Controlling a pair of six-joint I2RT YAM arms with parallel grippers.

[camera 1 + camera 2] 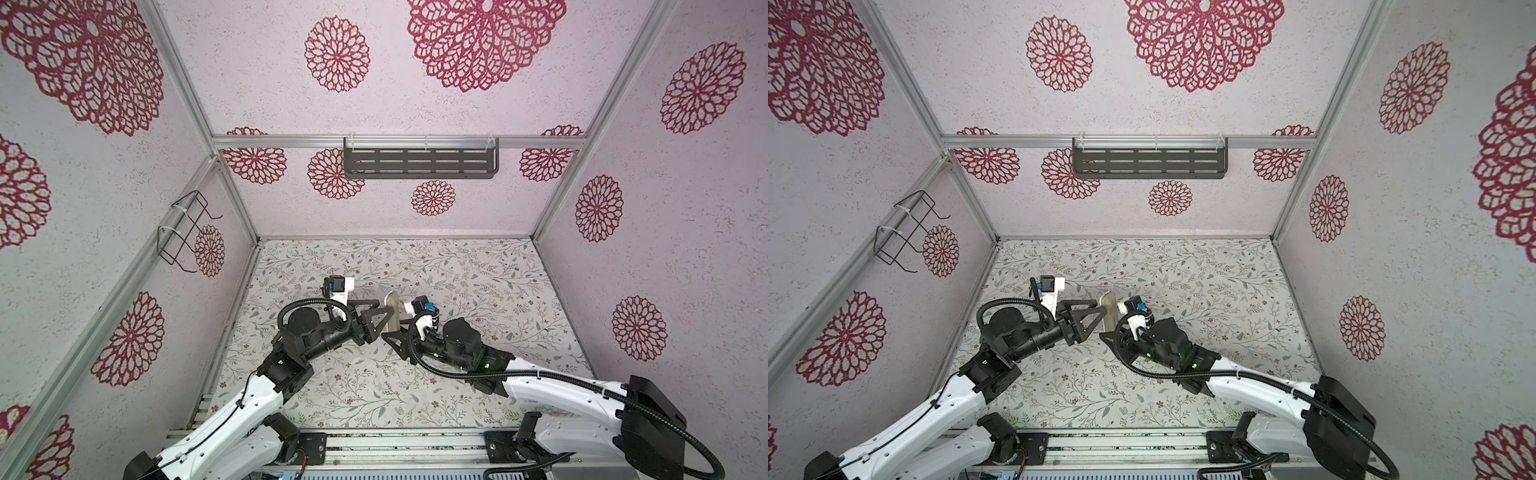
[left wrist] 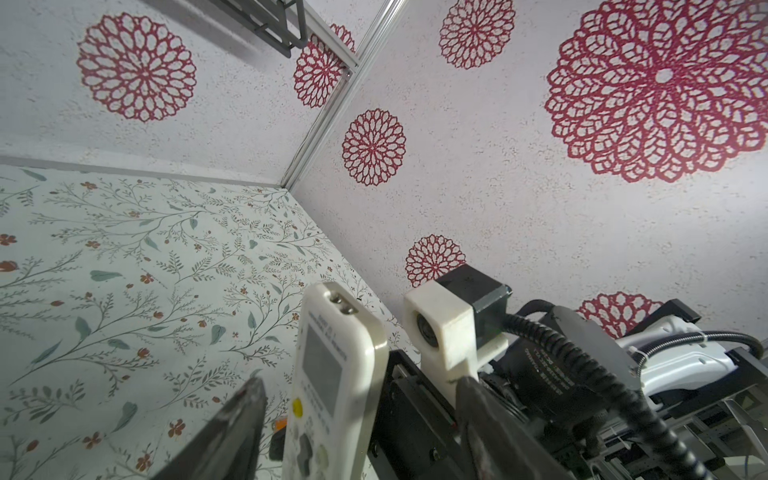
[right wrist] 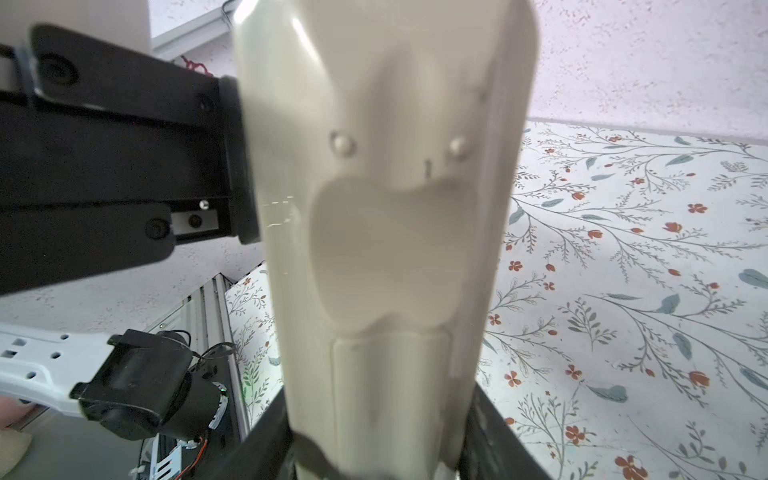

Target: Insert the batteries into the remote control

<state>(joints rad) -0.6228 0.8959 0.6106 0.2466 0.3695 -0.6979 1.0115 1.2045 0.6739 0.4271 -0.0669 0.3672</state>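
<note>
The right jaws grasp the lower end of the remote control (image 1: 392, 307), held upright over the middle of the surface (image 1: 478, 282), while the left jaws stand released either side of its button face.

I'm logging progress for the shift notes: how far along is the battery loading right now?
Done: nothing clearly; the remote control looks closed at the back in the right wrist view, its inside hidden. In hand: the right gripper holds it upright by its lower end, the left gripper open around it. Left: an orange bit past the remote, perhaps a battery, shows outside, so opening and loading likely remain.
</note>
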